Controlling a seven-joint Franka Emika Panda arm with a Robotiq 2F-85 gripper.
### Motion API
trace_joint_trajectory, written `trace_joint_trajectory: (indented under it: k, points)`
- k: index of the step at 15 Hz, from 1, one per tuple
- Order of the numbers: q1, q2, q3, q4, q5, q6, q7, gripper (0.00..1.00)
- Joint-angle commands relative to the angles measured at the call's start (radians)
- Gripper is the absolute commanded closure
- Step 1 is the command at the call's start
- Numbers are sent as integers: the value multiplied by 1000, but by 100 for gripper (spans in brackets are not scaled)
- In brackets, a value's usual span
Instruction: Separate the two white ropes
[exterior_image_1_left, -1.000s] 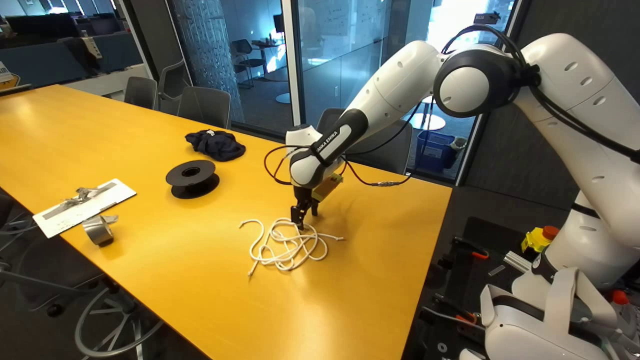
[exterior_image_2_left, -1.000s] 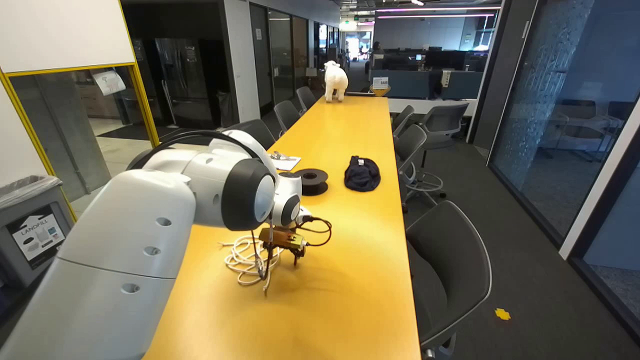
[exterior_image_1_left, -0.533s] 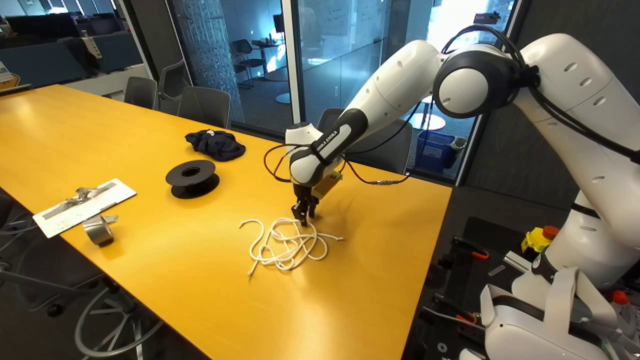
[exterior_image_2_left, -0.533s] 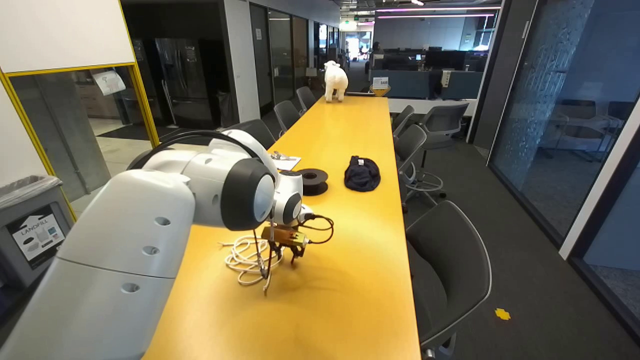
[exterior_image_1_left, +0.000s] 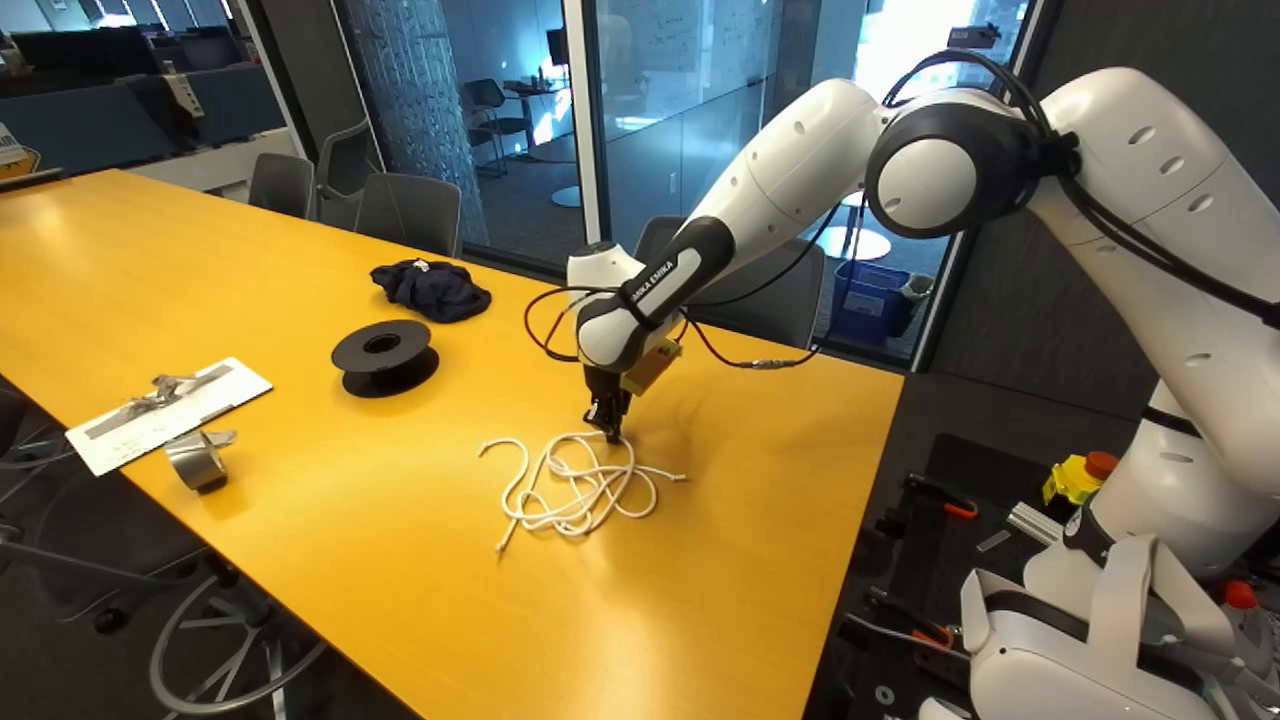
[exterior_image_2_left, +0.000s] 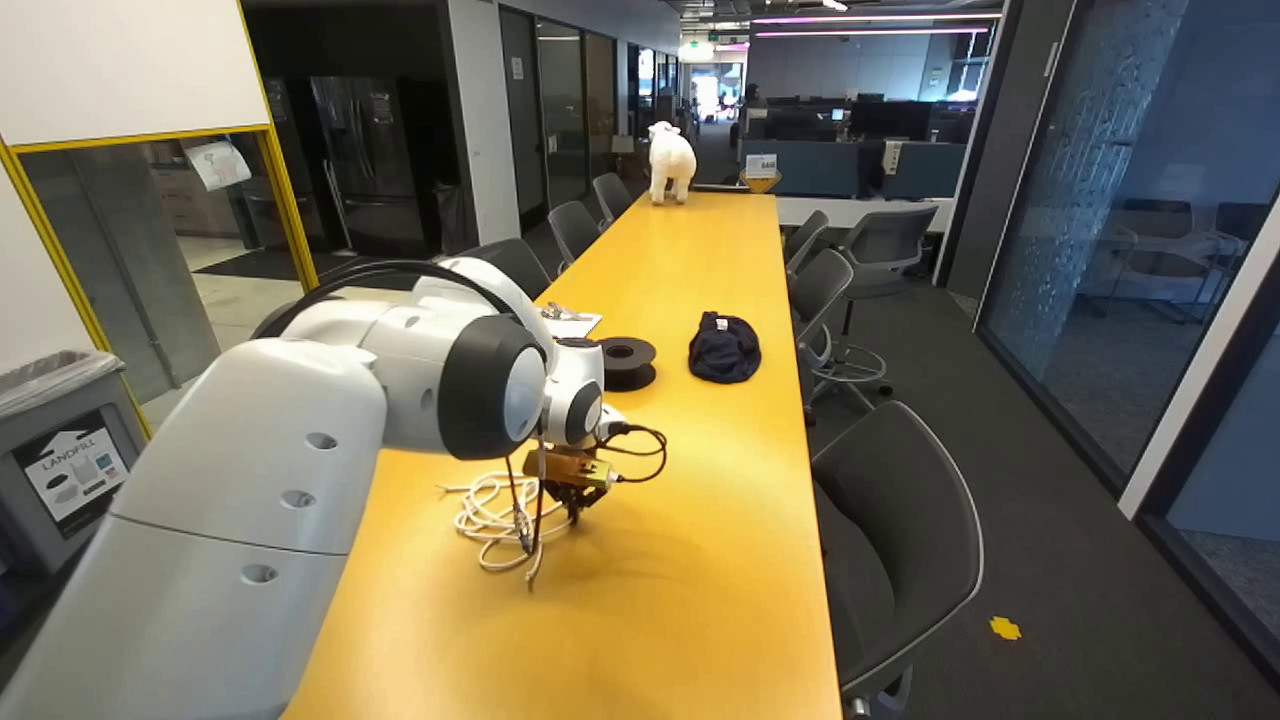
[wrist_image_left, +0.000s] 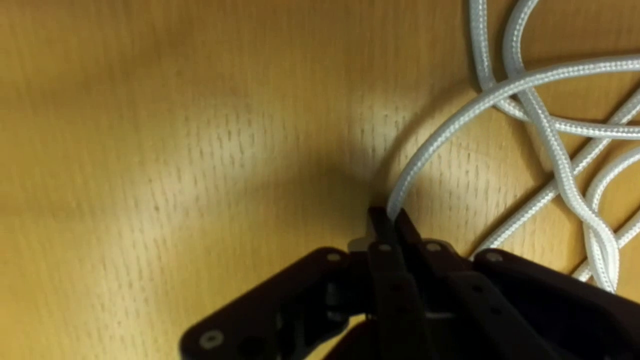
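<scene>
The two white ropes (exterior_image_1_left: 600, 488) lie tangled in loops on the yellow table, and in the crossings I cannot tell which strand belongs to which. Loose ends stick out at the sides of the heap. My gripper (wrist_image_left: 392, 215) is shut on a strand at the heap's edge, and in the wrist view that white rope (wrist_image_left: 440, 136) arches from the fingertips back over other strands. Both exterior views show the gripper (exterior_image_1_left: 612, 436) pointing down, low over the table. The cables and arm partly cover the ropes (exterior_image_2_left: 490, 520) in an exterior view.
A black spool (exterior_image_1_left: 385, 360) and a dark cloth cap (exterior_image_1_left: 432, 290) lie farther along the table (exterior_image_1_left: 400, 560). Near one long edge are a white board (exterior_image_1_left: 170, 412) and a roll of grey tape (exterior_image_1_left: 196, 461). Chairs (exterior_image_2_left: 900, 540) line the table.
The jaws have closed from wide open onto a rope strand. The gripper has shifted slightly, and the strand at the heap's edge has been drawn along with it; most of the heap lies nearly as before.
</scene>
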Motion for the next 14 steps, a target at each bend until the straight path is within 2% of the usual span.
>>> trace_joint_trajectory:
  k: [1, 8, 14]
  points:
    - [29, -29, -34, 4, -43, -60, 34, 98]
    - [77, -300, -126, -127, -175, -161, 159, 98]
    - [102, -553, -151, -152, -318, -333, 325, 98]
